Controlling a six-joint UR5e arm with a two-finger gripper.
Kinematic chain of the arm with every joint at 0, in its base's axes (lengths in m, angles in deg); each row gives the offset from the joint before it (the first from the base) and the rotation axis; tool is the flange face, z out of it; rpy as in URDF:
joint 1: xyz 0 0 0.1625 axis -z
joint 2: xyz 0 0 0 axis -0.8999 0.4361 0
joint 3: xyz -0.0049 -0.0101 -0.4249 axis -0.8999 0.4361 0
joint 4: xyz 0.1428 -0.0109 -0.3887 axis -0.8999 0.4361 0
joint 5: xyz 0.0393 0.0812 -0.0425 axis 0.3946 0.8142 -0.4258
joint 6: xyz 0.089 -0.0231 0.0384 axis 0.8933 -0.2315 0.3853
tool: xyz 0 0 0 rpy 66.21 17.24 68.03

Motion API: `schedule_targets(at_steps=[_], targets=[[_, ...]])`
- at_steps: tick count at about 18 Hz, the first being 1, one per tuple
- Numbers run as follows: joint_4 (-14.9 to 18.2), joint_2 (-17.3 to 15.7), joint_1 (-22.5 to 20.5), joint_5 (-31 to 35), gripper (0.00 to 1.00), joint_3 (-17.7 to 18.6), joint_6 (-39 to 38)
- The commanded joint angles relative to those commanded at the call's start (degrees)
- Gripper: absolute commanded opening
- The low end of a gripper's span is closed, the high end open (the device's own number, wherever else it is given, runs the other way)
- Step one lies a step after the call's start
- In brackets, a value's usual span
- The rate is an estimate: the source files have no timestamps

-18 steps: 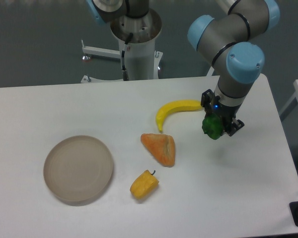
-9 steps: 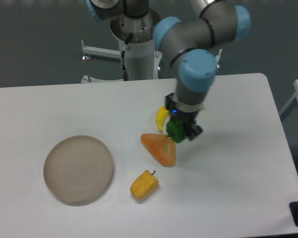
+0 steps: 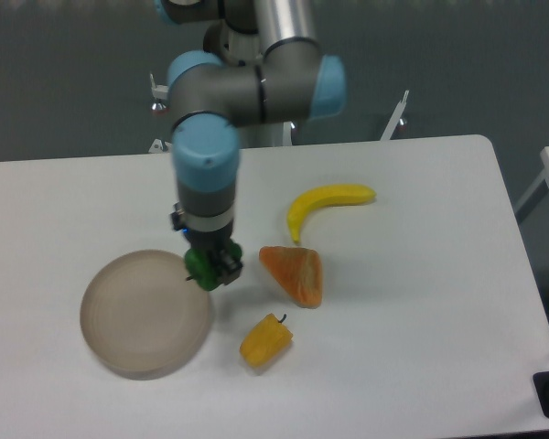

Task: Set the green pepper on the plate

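White table point(image 3: 421, 366) seen from above. Nearest: yellow-orange pepper point(image 3: 265, 340), w/ beige plate point(image 3: 137, 315) to its left. Over the plate's right rim, the end effector point(image 3: 210, 268) points down, pinching the green pepper point(image 3: 201, 269), held above the table. Right of it, an orange wedge point(image 3: 295, 273). Further back, a banana point(image 3: 326, 206), then the arm's base at rear.
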Motion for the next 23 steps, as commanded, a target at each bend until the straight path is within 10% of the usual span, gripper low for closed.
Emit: schedule_targets(at_steps=[6, 10, 23], targets=[[-0.26, 4.48, 4.66, 0.0, 0.54, -0.79, -4.57], [-4.74, 4.93, 4.84, 0.09, 1.0, -0.7, -4.92], [-2.2, -4.47, -12.99, 0.53, 1.0, 0.17, -0.02]])
